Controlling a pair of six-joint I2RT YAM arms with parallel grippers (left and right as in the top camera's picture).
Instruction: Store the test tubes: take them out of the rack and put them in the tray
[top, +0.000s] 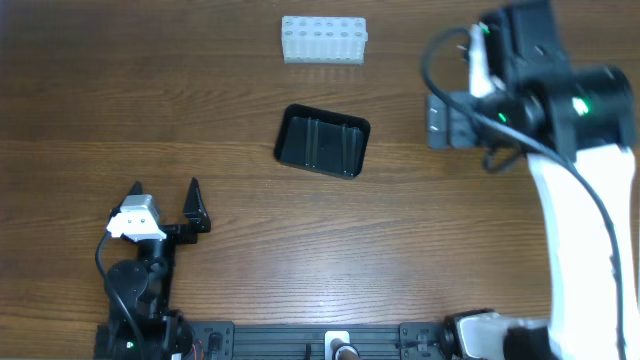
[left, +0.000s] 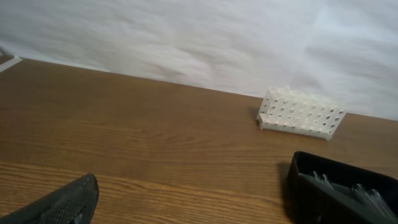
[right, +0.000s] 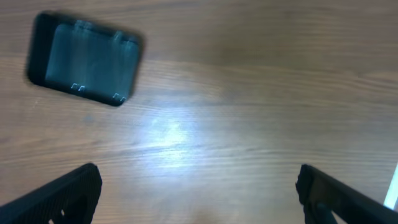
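Note:
The white test tube rack (top: 323, 40) stands at the far middle of the table; in the left wrist view no tube sticks up above the rack (left: 300, 112). Nearer, the black tray (top: 323, 141) holds clear tubes (left: 351, 191) lying flat. My left gripper (top: 165, 190) is held raised at the near left, open and holding nothing, well short of the tray (left: 311, 180). The right arm (top: 520, 90) is raised at the far right. Its gripper (right: 199, 199) hangs open over bare wood, with the tray (right: 84, 59) off to one side.
The wooden table (top: 420, 250) is bare between the tray and both arm bases. A white backdrop (left: 186, 37) rises behind the rack at the table's far edge.

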